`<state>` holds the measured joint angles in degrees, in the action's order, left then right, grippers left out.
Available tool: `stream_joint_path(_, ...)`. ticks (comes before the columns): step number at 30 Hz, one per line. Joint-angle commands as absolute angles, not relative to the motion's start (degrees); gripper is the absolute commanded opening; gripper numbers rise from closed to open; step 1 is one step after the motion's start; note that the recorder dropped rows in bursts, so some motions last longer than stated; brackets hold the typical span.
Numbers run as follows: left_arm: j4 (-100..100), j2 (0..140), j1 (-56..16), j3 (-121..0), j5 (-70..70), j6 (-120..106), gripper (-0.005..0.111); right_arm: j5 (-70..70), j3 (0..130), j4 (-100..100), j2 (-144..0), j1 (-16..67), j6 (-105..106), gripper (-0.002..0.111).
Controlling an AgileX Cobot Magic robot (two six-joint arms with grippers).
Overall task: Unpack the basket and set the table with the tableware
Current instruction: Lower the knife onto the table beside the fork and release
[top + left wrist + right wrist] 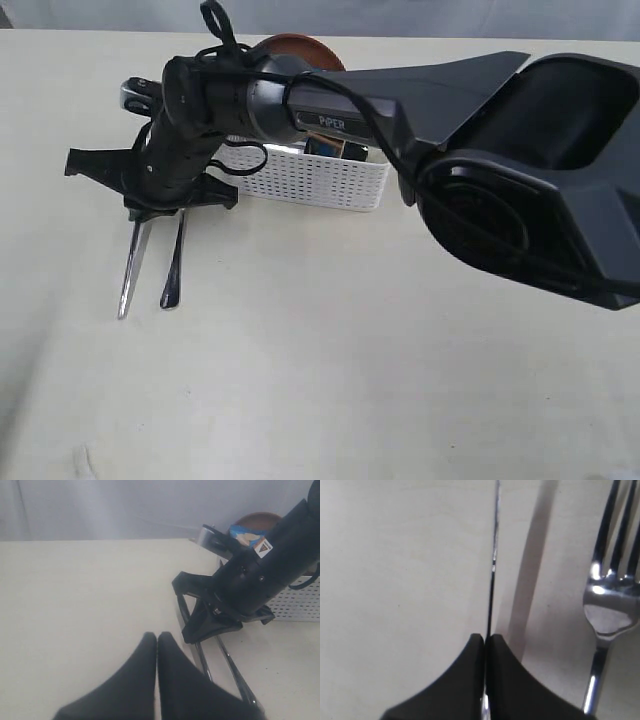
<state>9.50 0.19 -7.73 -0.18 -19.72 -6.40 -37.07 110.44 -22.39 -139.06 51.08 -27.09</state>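
My right gripper (485, 637) is shut on the steel knife (493, 555), whose blade shows edge-on and casts a shadow on the table (350, 360). The steel fork (607, 605) lies just beside it. In the exterior view the right arm reaches across to the left, with its gripper (152, 212) over the knife (130, 268) and fork (174, 272). The white basket (320, 182) stands behind with a blue packet (335, 148) inside. A brown plate (300, 46) is partly hidden by the arm. My left gripper (157, 635) is shut and holds nothing.
The right arm's large dark body (520, 170) covers much of the upper right of the exterior view. In the left wrist view the basket (300, 605), plate (209, 534) and packet (244, 534) sit behind the right gripper. Bare tabletop (75, 605) lies around the left gripper.
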Motion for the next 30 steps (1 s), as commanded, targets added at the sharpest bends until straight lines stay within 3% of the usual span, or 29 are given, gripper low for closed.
stream_joint_path(1,9.3,0.0,-8.2,0.0,-19.6,-6.2,0.000,-36.1,110.5,-21.0,-139.1,50.4,-26.3,0.000)
stream_joint_path(7,9.3,0.0,-8.2,0.0,-19.6,-6.2,0.000,-36.5,110.5,-21.0,-139.1,50.3,-26.3,0.002)
stream_joint_path(11,9.3,0.0,-8.2,0.0,-19.6,-6.2,0.000,-36.5,110.5,-21.0,-139.1,50.3,-26.3,0.021)
stream_joint_path(14,9.3,0.0,-8.2,0.0,-19.6,-6.2,0.000,-36.2,110.5,-21.0,-139.1,50.3,-26.3,0.029)
stream_joint_path(30,9.3,0.0,-8.2,0.0,-19.6,-6.2,0.000,-40.2,110.5,-21.0,-128.6,50.3,-13.2,0.029)
